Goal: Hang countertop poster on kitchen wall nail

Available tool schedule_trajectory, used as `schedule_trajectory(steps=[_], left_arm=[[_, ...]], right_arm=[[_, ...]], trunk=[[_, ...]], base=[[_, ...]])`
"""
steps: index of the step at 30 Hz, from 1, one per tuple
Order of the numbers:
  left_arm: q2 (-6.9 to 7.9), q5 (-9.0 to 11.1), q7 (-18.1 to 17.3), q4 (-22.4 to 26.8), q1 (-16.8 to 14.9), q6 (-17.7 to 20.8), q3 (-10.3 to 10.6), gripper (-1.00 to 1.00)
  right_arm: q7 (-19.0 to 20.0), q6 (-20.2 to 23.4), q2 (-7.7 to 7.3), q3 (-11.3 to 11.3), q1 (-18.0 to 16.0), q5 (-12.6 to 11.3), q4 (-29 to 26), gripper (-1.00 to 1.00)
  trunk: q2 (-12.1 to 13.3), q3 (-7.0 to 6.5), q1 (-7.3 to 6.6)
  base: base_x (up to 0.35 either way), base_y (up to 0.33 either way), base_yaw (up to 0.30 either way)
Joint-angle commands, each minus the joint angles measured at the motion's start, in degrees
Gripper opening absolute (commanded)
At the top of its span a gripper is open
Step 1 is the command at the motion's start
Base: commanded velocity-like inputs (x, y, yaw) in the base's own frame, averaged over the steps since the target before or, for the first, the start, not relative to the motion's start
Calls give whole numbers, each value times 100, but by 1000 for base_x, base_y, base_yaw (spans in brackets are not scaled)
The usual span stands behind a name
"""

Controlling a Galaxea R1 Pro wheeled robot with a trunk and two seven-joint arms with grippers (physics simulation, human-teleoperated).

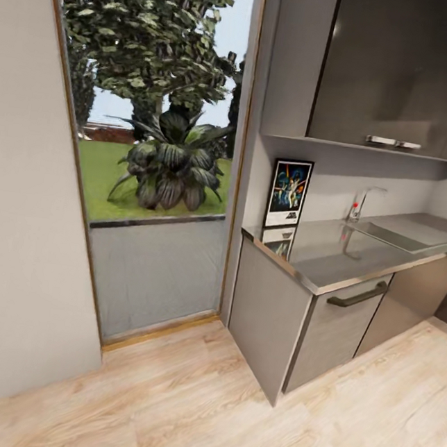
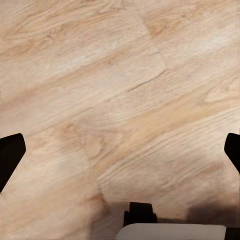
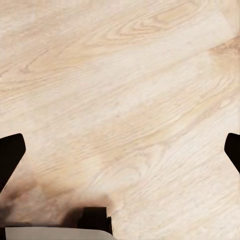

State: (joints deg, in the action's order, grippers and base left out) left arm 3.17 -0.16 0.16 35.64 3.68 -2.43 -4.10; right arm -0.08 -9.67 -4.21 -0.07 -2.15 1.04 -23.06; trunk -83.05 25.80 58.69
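Left end effector (image 2: 120,150): fingers spread wide apart, nothing between them, pointing down at the wooden floor (image 2: 100,75).
Right end effector (image 3: 120,150): fingers likewise wide apart, holding nothing, over pale floor planks.
Poster (image 1: 288,193): standing upright at the left end of the bench (image 1: 331,254), leaning on the wall, mirrored in the glossy top.
Sink (image 1: 397,236): further right, tap (image 1: 360,204) behind it.
Window (image 1: 154,103): left of the bench, plants outside.

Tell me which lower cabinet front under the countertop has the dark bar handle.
The light grey front nearest the countertop's window-side end, below the poster: a dark bar handle crosses its top. The darker front beside it shows none.
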Motion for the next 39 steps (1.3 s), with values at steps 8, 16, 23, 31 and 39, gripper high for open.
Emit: schedule_trajectory(steps=[8,16,23,31,39], left_arm=[[0,-2,2,4,1,-11,-3,100],[0,-2,2,4,1,-11,-3,100],[0,-2,2,4,1,-11,-3,100],[0,-2,2,4,1,-11,-3,100],[0,-2,2,4,1,-11,-3,100]], right_arm=[[-1,-14,-1,5,-4,17,2,100],[-1,-6,15,6,-11,14,2,100],[16,-8,8,15,-10,11,3,100],[17,-8,8,12,-5,11,3,100],[17,-8,8,13,-6,11,3,100]], trunk=[[-2,3,4],[-2,3,4],[-2,-7,4],[-2,-30,4],[-2,-56,4]], base=[[321,187,-17],[320,186,-1],[321,150,-264],[321,128,-299],[321,121,-300]])
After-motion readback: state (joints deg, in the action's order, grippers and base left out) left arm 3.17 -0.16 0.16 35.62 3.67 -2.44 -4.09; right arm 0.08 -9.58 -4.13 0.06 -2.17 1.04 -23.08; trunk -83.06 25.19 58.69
